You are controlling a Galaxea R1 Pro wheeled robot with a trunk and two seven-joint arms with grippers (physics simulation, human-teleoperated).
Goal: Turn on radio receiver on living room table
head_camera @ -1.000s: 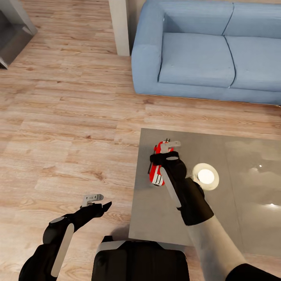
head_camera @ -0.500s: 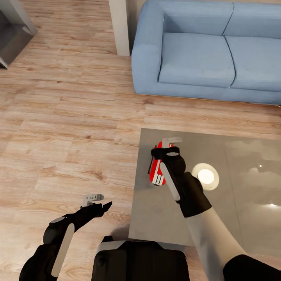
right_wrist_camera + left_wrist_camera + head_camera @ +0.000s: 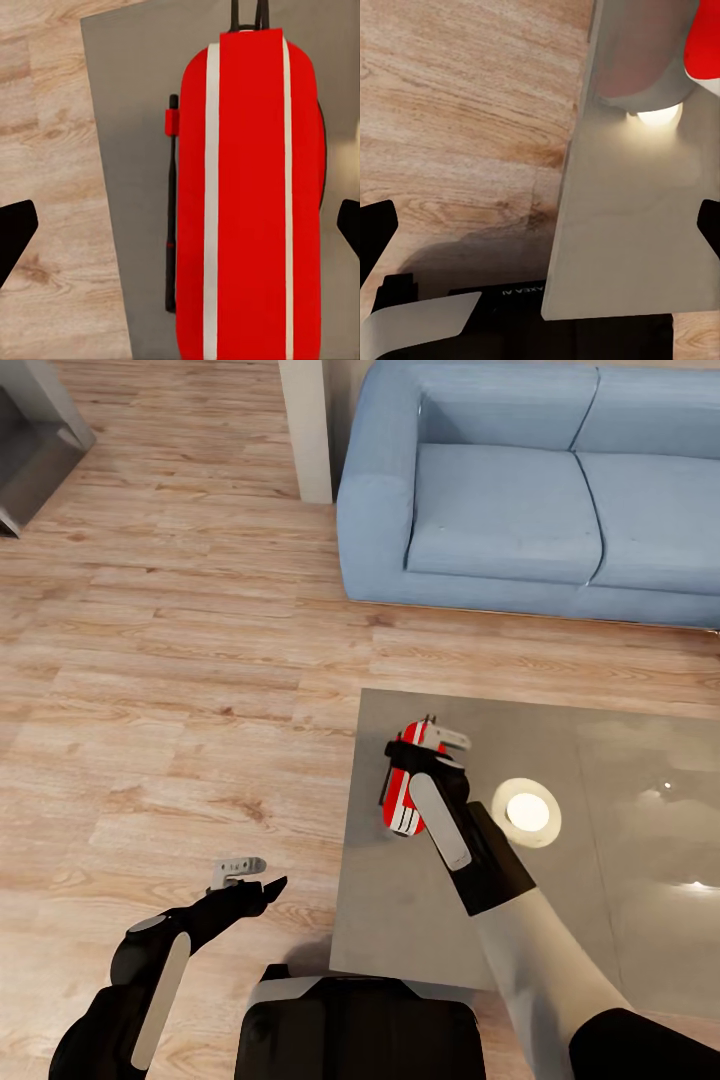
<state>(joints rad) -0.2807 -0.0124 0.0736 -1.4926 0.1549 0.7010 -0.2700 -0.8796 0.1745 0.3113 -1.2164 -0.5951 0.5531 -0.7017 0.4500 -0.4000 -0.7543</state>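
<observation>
The red radio receiver [image 3: 399,802] with white stripes lies flat near the left edge of the glossy grey table [image 3: 600,880]. My right gripper [image 3: 428,744] hovers directly over it, and its wrist hides the radio's middle. In the right wrist view the radio receiver [image 3: 251,202] lies lengthwise under the right gripper [image 3: 180,229], which is open, with the slim dark antenna alongside. My left gripper [image 3: 246,876] hangs open over the wooden floor, left of the table. A red corner of the radio receiver [image 3: 705,37] shows in the left wrist view, beyond the open left gripper [image 3: 540,225].
A round white glare [image 3: 527,812] sits on the tabletop just right of my right arm. A blue sofa [image 3: 520,490] stands beyond the table. Wooden floor [image 3: 180,660] stretches to the left. My dark base [image 3: 360,1025] is against the table's near edge.
My right gripper has shifted slightly left and turned over the radio, covering less of it. The radio, the left arm and the camera have not moved.
</observation>
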